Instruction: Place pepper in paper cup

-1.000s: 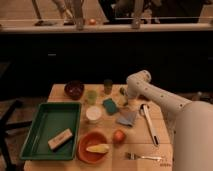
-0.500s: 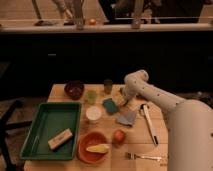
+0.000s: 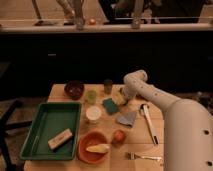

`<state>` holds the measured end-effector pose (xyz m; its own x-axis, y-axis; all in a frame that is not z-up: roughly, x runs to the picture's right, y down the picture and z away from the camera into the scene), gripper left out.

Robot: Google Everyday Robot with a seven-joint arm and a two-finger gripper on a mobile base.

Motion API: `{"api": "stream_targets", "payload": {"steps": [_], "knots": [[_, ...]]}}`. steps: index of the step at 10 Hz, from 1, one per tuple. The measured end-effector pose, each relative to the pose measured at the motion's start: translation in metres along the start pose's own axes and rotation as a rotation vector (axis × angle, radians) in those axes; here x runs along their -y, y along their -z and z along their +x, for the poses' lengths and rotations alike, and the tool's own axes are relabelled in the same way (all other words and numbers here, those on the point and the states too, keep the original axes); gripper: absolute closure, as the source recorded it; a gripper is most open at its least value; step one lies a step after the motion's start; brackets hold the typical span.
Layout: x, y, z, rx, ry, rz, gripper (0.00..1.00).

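While low beside teal sponge, pincer w/ grip state unclear; white paper cup nr sponge, apart from pincer

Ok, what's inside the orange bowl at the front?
A pale yellow item lies in the orange bowl; whatever is beneath it is hidden. The gripper is farther back, beside the teal pad.

Wooden table, matt paper cup, smooth tool over table's far side
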<state>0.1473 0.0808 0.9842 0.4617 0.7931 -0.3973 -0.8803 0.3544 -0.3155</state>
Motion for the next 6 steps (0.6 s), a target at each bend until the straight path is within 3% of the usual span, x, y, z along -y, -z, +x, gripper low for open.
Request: {"api": "stream_targets", "payload": {"steps": [6], "knots": [[-0.0011,0.0011,-0.0038,-0.002,0.005,0.001,0.85]]}}
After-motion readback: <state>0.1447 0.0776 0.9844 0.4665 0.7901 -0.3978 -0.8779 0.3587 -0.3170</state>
